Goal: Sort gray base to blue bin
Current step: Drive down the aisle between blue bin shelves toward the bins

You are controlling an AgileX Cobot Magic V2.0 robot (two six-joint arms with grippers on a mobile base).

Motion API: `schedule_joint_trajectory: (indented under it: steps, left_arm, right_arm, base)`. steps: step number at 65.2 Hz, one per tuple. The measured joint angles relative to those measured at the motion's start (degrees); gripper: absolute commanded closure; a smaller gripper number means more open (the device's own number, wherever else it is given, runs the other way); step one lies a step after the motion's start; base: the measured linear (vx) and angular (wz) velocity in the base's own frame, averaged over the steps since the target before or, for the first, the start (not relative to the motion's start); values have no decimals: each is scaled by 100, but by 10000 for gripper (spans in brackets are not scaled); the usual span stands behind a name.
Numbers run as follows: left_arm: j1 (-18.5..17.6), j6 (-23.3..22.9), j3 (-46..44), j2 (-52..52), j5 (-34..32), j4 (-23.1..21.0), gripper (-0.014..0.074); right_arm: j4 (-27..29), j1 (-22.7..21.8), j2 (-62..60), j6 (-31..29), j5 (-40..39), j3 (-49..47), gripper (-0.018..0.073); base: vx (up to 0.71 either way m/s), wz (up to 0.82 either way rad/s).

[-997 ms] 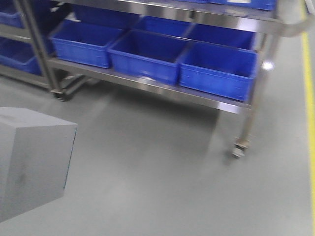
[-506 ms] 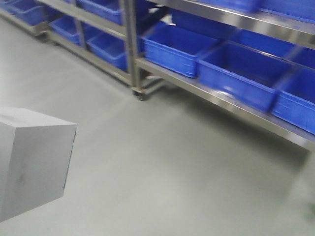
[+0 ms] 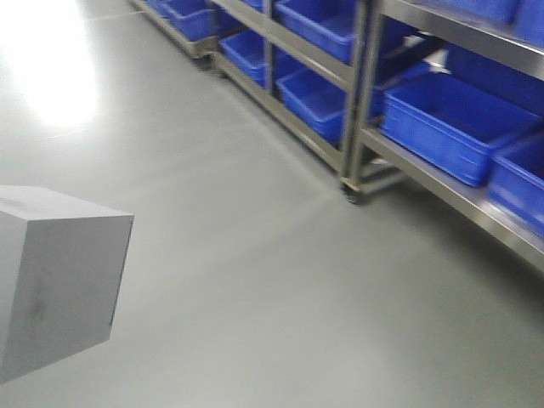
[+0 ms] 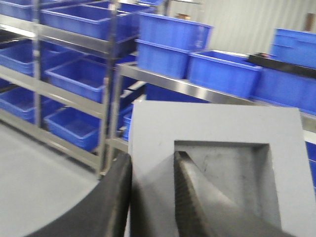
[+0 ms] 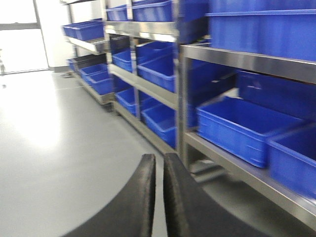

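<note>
The gray base [image 3: 55, 280] fills the lower left of the front view, held up above the floor. In the left wrist view the gray base [image 4: 212, 123] shows its recessed face. My left gripper [image 4: 152, 157] is shut on its thick border, one finger outside and one finger [image 4: 185, 187] inside the recess. Blue bins [image 3: 450, 127] sit in rows on the steel racks; which one is the task's blue bin I cannot tell. My right gripper [image 5: 159, 157] is shut with nothing in it, over bare floor beside a blue bin [image 5: 242, 126].
Steel shelf racks [image 3: 353, 161] on castors run along the right side, loaded with blue totes. Open gray floor [image 3: 255, 280] lies ahead and to the left, with a bright glare patch [image 3: 51, 68] at the far left. More racks [image 4: 74, 44] fill the left wrist view.
The front view has swung left: the racks slid to the right of the frame and open floor with glare came in. The gray base stays in the same place in the view.
</note>
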Motion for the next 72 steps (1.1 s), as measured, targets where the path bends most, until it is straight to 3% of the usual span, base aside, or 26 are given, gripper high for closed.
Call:
schedule_joint_trajectory:
  steps: [40, 72]
  left_arm:
    - [0, 0, 0, -5, 6, 0, 593]
    - [0, 0, 0, -5, 30, 0, 593]
  right_arm:
    - [0, 0, 0, 0, 0, 0, 564]
    - [0, 0, 0, 0, 0, 0, 564]
  base:
    - [32, 50]
    - [39, 13]
